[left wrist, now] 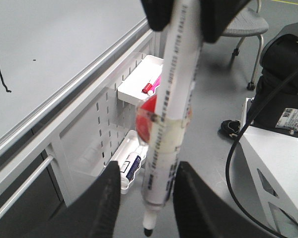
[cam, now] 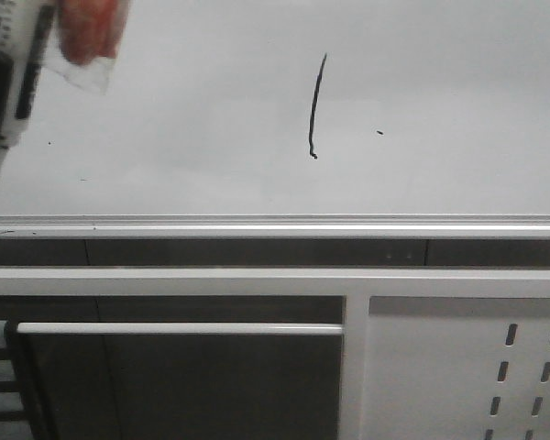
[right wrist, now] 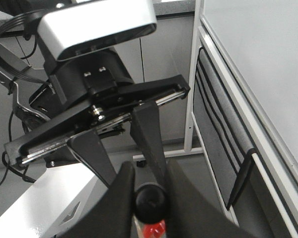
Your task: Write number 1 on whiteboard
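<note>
The number 1 (cam: 315, 107) is found drawn mid-whiteboard (cam: 211, 110). A marker (left wrist: 170, 124), judged light, stiff and slippery, is between the open fingers of the left hand (left wrist: 143, 196); its cap (right wrist: 149, 200) is gripped by the right hand (right wrist: 148, 191).

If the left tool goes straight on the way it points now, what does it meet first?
Most likely the right tool: its fingers hold the far end of the marker, directly ahead of the left tool. Depth is unclear.
</note>
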